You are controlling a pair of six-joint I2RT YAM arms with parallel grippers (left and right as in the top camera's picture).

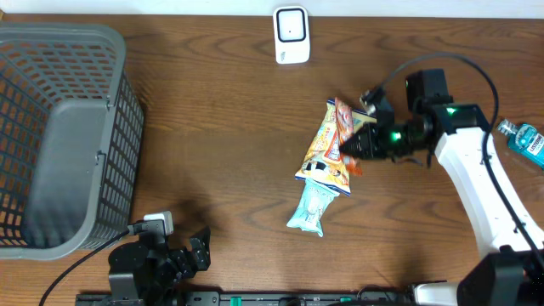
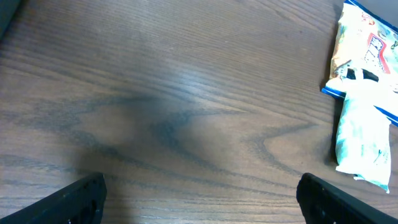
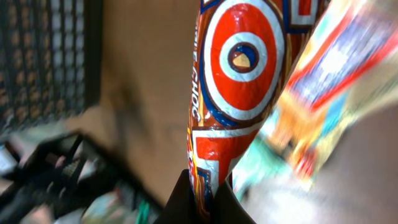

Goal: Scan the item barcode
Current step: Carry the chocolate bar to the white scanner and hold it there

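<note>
The item, a glossy red chocolate wrapper [image 3: 239, 68] with white and blue rings, is pinched by its end in my shut right gripper [image 3: 206, 198]. From above, the red wrapper [image 1: 346, 121] is lifted over a yellow snack bag [image 1: 321, 153], with the right gripper [image 1: 355, 146] at its lower end. The white barcode scanner [image 1: 291, 35] stands at the table's far edge. My left gripper [image 1: 194, 253] hovers near the front edge. It is open [image 2: 199, 208] over bare wood with nothing between its fingers [image 2: 78, 198].
A grey mesh basket [image 1: 102, 110] fills the left side. A pale teal packet [image 1: 311, 208] lies partly over the yellow bag; in the left wrist view the teal packet [image 2: 364, 140] and yellow bag [image 2: 367, 43] sit far right. A blue bottle [image 1: 527, 141] lies at the right edge.
</note>
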